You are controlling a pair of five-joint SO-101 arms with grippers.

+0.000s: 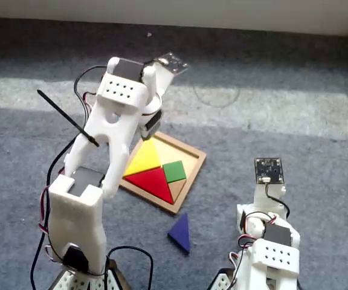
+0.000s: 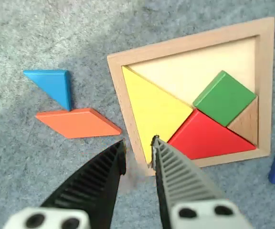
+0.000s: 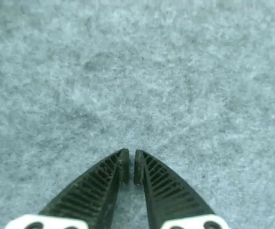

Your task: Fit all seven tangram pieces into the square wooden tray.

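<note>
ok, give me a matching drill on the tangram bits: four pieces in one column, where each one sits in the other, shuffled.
Pieces
1. large yellow wooden triangle
2. green wooden square
3. orange wooden parallelogram
4. dark blue wooden triangle

Places
a. on the grey carpet, beside the light blue wooden triangle
b. in the square wooden tray, against the small plain-wood triangle
c. on the carpet, apart from every other piece
d. in the tray, one corner right at the left fingers

Pairs: 1-d, 2-b, 3-a, 4-c.
</note>
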